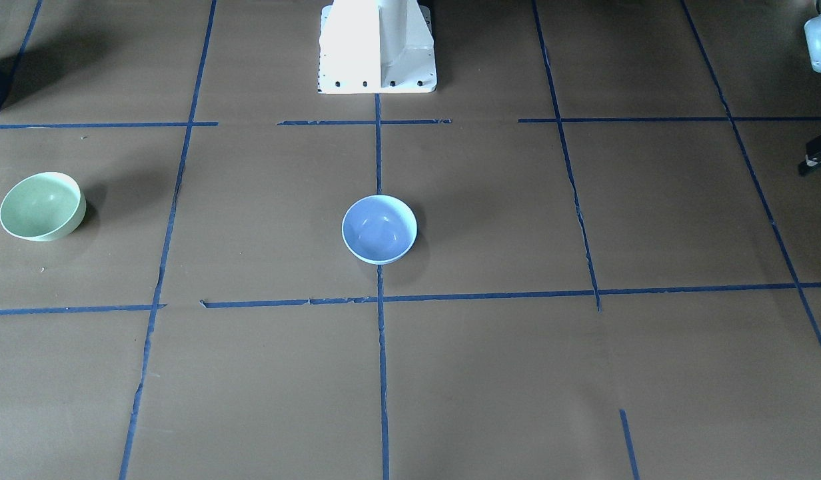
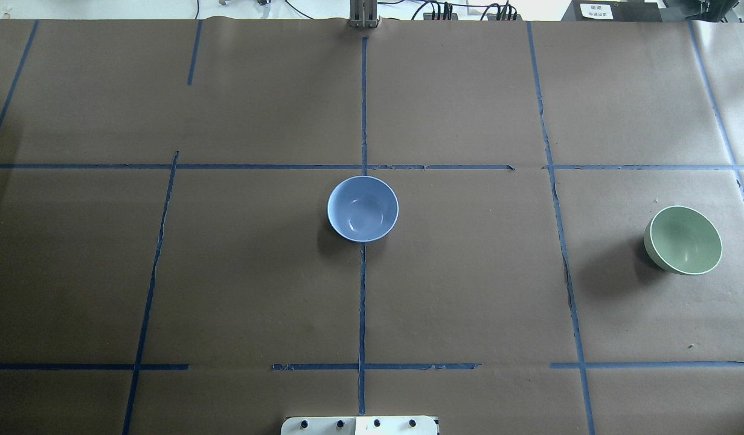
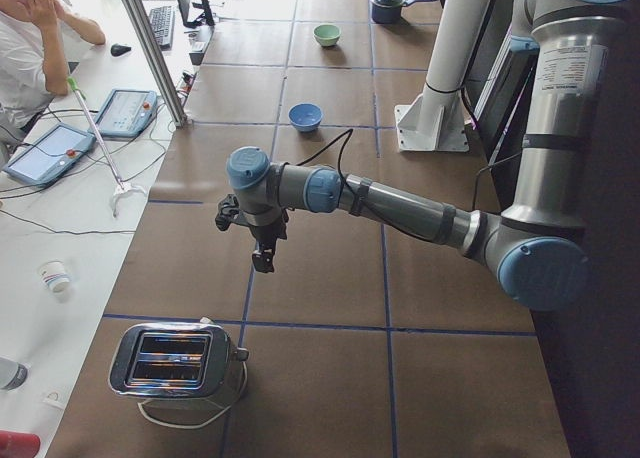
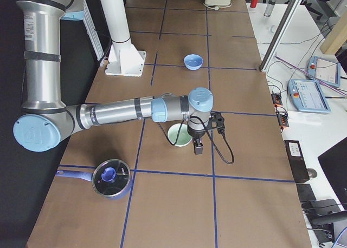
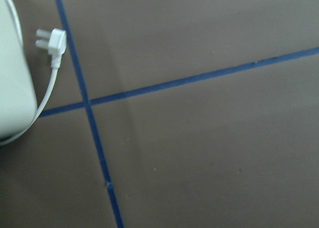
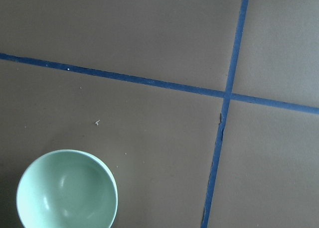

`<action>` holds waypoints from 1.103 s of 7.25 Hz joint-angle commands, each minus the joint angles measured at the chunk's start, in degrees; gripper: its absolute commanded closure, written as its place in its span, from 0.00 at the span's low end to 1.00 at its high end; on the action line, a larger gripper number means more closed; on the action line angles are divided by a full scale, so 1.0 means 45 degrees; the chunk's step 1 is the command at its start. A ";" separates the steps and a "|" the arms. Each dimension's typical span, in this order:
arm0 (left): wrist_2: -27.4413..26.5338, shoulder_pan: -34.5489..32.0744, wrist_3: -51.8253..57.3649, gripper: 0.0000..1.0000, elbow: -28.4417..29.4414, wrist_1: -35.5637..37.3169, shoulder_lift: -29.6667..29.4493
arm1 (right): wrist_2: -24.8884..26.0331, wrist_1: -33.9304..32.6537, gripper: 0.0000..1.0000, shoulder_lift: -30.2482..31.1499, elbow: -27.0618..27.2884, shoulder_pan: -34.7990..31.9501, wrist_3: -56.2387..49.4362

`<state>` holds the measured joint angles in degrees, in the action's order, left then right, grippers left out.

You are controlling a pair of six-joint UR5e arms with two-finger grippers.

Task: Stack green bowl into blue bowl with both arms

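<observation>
The green bowl (image 1: pixel 42 207) stands upright and empty at the robot's right end of the table; it also shows in the overhead view (image 2: pixel 683 240) and the right wrist view (image 6: pixel 67 190). The blue bowl (image 1: pixel 379 229) stands upright and empty at the table's middle (image 2: pixel 363 209). My right gripper (image 4: pixel 198 147) hangs above the table just beside the green bowl (image 4: pixel 178 135). My left gripper (image 3: pixel 262 260) hangs over bare table, far from both bowls, near the toaster. No fingers show in either wrist view, so I cannot tell whether either gripper is open or shut.
A chrome toaster (image 3: pixel 175 360) with a white cord and plug (image 5: pixel 52 41) stands at the robot's left end. A blue lidded pot (image 4: pixel 111 177) stands at the right end. The white pedestal (image 1: pixel 377 47) rises behind the blue bowl. An operator (image 3: pixel 30 38) sits beside the table.
</observation>
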<state>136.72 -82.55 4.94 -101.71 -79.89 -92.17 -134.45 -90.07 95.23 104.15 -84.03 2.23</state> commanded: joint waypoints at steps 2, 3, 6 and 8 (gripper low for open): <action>0.0360 -0.0346 0.0504 0.00 0.0025 -0.0097 0.0345 | 0.0093 0.7020 0.01 0.2234 -0.1357 0.1827 0.5187; 0.0360 -0.0346 0.0504 0.00 -0.0092 -0.0117 0.0500 | 0.0712 0.9037 0.02 0.2119 -0.2120 0.3210 0.7026; 0.0360 -0.0366 0.0563 0.00 0.0122 -0.0389 0.1006 | 0.1792 1.0366 0.13 0.2099 -0.2167 0.5371 0.9232; 0.0360 -0.0735 0.0582 0.00 -0.0052 -0.0391 0.1807 | 0.1812 1.0250 0.56 0.1983 -0.2244 0.5489 0.9251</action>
<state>138.34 -84.87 7.48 -101.49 -81.54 -86.06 -126.43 -43.78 104.56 94.30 -59.87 43.58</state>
